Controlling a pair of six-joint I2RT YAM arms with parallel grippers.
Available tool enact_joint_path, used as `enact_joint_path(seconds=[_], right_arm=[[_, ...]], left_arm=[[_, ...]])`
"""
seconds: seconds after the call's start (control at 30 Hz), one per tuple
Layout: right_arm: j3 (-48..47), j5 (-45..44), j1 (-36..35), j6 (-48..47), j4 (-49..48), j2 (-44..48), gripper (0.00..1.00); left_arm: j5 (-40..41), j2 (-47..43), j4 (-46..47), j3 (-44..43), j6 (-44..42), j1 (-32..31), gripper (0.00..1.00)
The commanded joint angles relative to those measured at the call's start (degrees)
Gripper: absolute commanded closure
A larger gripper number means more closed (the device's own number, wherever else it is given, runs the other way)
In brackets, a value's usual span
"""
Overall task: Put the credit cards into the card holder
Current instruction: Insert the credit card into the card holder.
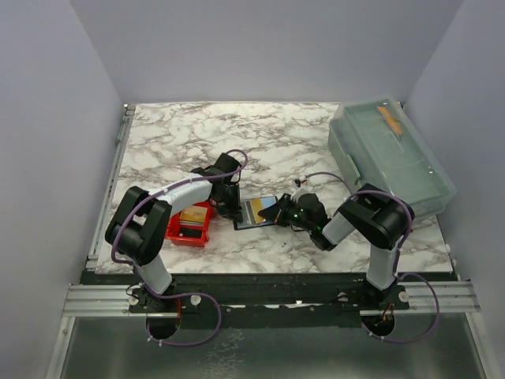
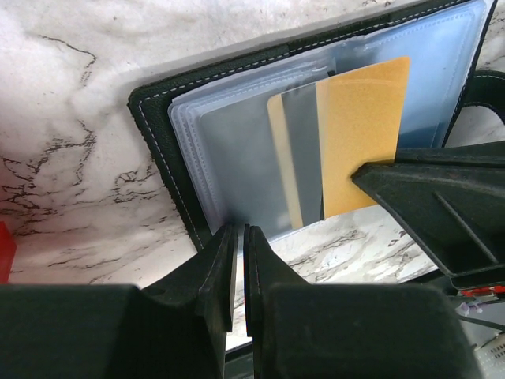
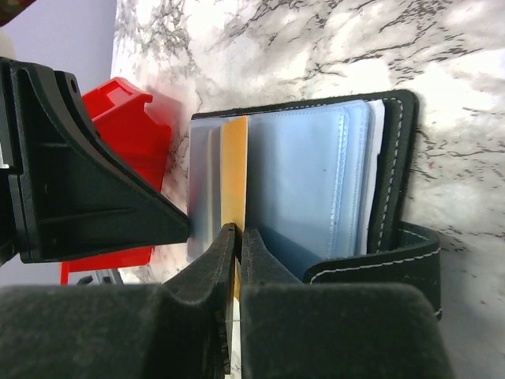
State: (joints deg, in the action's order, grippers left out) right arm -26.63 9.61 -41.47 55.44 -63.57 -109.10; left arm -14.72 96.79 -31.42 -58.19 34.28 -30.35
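right gripper (image 3: 239,230) clamped on the yellow card (image 3: 234,158) over the open card holder (image 3: 404,158), left gripper (image 2: 239,229) pinching its left edge

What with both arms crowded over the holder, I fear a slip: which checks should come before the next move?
1. Holder lying open on the table: ok.
2. Right fingers shut on the yellow card: ok.
3. Left fingers pinching the edge of a sleeve to steady the holder: ok.
4. Card's leading edge inside a sleeve: cannot tell.
5. The two arms' fingers apart: ok, but close.
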Motion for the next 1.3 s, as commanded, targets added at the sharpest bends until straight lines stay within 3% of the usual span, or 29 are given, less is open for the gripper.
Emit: enact_joint_path(seconds=[0.0, 0.1, 0.27, 0.37, 0.5, 0.6, 0.73, 0.9, 1.27], right_arm=[[-0.1, 1.2, -1.5, -2.1, 2.7, -0.2, 0.94], [0.3, 0.1, -1.5, -3.1, 6.3, 2.0, 0.87], [-3.5, -2.5, -1.4, -7.2, 25.4, 7.3, 0.67], [-3.8, -3.8, -1.5, -8.5, 30.4, 8.9, 0.58], [-5.7, -4.6, -1.6, -10.6, 35.8, 10.3, 0.52], [-8.1, -6.2, -1.6, -11.6, 42.8, 11.3, 0.5], [-8.0, -5.5, -1.6, -12.9, 42.5, 12.6, 0.49], [-11.2, -0.4, -1.6, -16.4, 40.2, 9.9, 0.5], [-15.5, 9.4, -3.9, -17.9, 32.9, 5.0, 0.51]], left_arm=[[-1.8, -2.2, -0.2, 0.9, 0.6, -0.1, 0.85], [-0.9, -3.4, -0.4, 0.5, 0.2, -0.1, 0.81], [1.6, -5.4, -2.9, -1.7, -1.3, 0.2, 0.69], [4.7, -6.2, -4.3, -2.8, -2.7, 0.7, 0.65], [7.0, -4.8, -4.6, -2.6, -3.9, 1.2, 0.65], [7.1, -2.3, -4.3, -1.7, -3.5, 1.2, 0.73], [8.8, -1.4, -3.8, -0.3, -3.8, 1.2, 0.83], [8.5, -0.6, -3.3, 0.2, -3.0, 1.0, 0.88], [5.9, 3.2, -1.6, -0.7, -2.7, -1.0, 0.91]])
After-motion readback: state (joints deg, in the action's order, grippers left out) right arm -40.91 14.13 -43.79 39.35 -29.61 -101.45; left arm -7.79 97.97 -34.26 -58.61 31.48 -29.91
